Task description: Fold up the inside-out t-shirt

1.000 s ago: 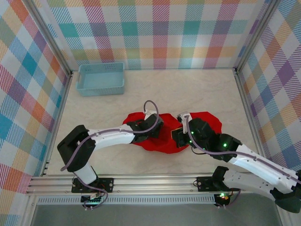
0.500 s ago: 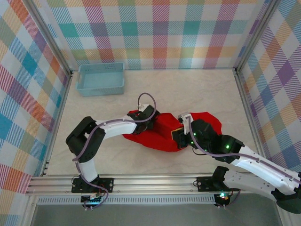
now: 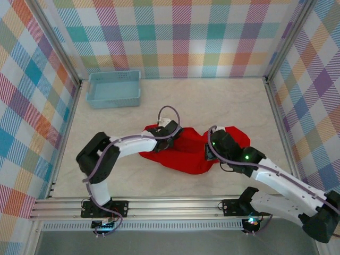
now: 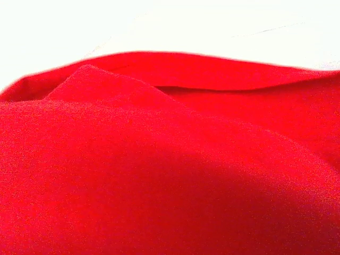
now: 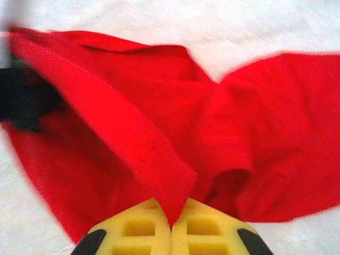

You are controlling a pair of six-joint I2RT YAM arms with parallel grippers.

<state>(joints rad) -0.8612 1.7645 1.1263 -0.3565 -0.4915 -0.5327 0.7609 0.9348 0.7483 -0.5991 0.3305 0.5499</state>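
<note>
The inside-out t-shirt (image 3: 186,155) is soft, matte, bright red cloth. It lies crumpled in a low, uneven, roughly oval heap at the middle of the bench (image 3: 223,101), between the two arms. In the right wrist view, the t-shirt (image 5: 249,133) shows rounded folds, shadowed hollows and one long diagonal flap with a clean edge.

The right gripper (image 3: 210,150) is held well above the heap's right half. Its jaws are closed on the lower tip of that flap, pinched between ribbed yellow pads (image 5: 139,229).

The left gripper (image 3: 174,133) rests at the heap's far edge with its jaws closed. Whether cloth lies between them cannot be told. Fuzzy red fabric (image 4: 159,175) lies close against the left wrist camera.

The bench is pale cream with a faint mottled grain. A rectangular light-blue plastic basket (image 3: 114,89) with perforated walls stands in the far left corner, well apart from the shirt. Pastel plaid panels (image 3: 180,37) wall in the far, left and right sides. A ribbed aluminium rail (image 3: 164,208) runs along the near edge.
</note>
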